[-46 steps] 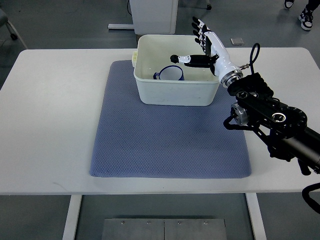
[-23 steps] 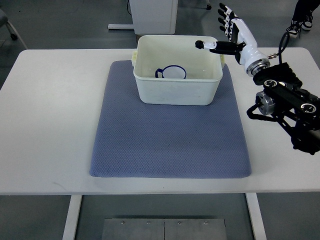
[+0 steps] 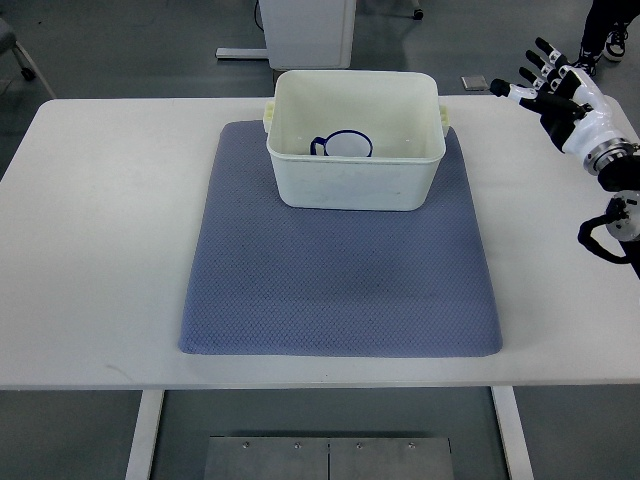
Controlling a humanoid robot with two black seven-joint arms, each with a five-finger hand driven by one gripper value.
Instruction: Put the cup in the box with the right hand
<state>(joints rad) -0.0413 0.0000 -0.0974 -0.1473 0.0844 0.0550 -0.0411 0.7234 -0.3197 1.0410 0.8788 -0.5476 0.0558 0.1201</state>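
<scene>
Right hand: white shell w/ black finger joints & black tips, black palm, silver ring at the wrist. Forearm behind it is black, w/ a black cable loop, seen near the table's right edge.

White table stands on a grey floor.

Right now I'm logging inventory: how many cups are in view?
1. The cup, white with a blue rim, sits inside the box on the mat. The deep box could hide another.
</scene>
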